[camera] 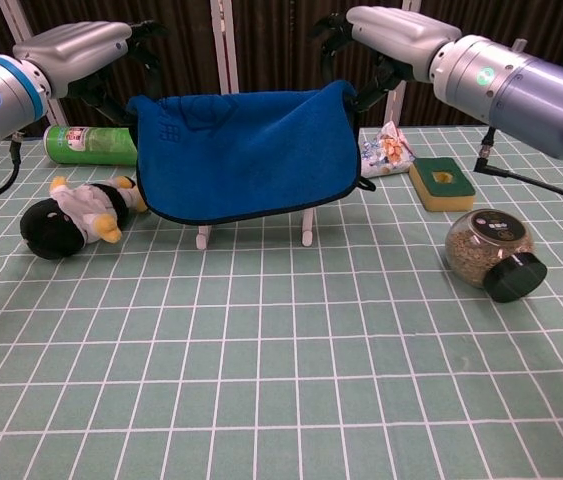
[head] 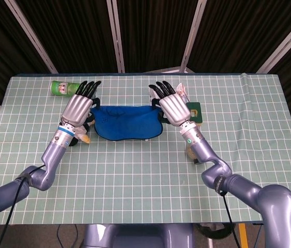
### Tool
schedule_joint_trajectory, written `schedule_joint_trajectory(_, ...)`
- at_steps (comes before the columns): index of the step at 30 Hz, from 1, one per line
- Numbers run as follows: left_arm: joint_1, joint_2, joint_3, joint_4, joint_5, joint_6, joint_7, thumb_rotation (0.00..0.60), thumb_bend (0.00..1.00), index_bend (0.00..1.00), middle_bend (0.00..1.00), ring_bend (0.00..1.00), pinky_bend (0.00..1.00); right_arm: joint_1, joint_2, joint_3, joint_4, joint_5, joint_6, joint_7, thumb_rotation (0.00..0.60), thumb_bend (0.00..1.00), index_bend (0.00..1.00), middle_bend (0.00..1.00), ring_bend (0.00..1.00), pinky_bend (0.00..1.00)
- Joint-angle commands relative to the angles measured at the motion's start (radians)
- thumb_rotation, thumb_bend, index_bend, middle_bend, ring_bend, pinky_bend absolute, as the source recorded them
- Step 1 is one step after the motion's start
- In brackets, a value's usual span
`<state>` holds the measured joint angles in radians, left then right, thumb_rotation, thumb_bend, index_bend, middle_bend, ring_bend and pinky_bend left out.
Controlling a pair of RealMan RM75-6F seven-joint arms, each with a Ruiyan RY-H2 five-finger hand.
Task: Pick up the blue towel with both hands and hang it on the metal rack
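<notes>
At mid-tabletop (camera: 291,400): towel (camera: 244,150) held up at the rack (camera: 306,228), hanging down its near side (only the rack's white feet show).
Left hand (head: 78,106): at the towel's left top corner, fingers curled down onto the edge, pinching it.
Right hand (head: 171,106): at the right top corner, fingers likewise bent onto the towel, holding it.
Left of rack: plush penguin (camera: 71,217); green can (camera: 89,145) lying behind.
Right of rack: snack packet (camera: 386,152), sponge (camera: 441,184), tipped jar (camera: 488,253).

one blue towel (camera: 246,150), one metal rack (camera: 304,226), one jar (camera: 486,252), one sponge (camera: 441,183), one can (camera: 89,145)
</notes>
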<state>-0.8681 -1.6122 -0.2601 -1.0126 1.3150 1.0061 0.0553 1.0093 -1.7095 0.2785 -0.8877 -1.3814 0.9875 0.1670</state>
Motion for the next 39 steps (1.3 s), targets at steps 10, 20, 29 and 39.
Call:
schedule_joint_trajectory(10,0.000,-0.036,0.021,0.063,0.002,-0.019,-0.042,0.600,0.48,0.73,0.00,0.00,0.00,-0.007,-0.022,-0.017,0.044,-0.006,-0.005,0.047,0.600,0.38,0.65,0.09,0.00,0.00)
schedule_joint_trajectory(20,0.004,-0.030,0.018,0.025,-0.041,-0.055,0.000,0.600,0.26,0.00,0.00,0.00,0.00,-0.016,-0.006,-0.027,0.022,0.006,-0.042,0.053,0.600,0.04,0.12,0.08,0.00,0.00)
schedule_joint_trajectory(29,0.069,0.014,0.041,-0.006,-0.072,-0.048,-0.016,0.600,0.21,0.00,0.00,0.00,0.00,-0.085,0.075,-0.060,-0.104,-0.036,0.053,0.029,0.600,0.04,0.12,0.05,0.00,0.00)
schedule_joint_trajectory(39,0.287,0.219,0.096,-0.267,-0.013,0.196,-0.105,0.600,0.20,0.00,0.00,0.00,0.00,-0.331,0.358,-0.163,-0.459,-0.144,0.346,-0.013,0.600,0.04,0.12,0.04,0.00,0.00)
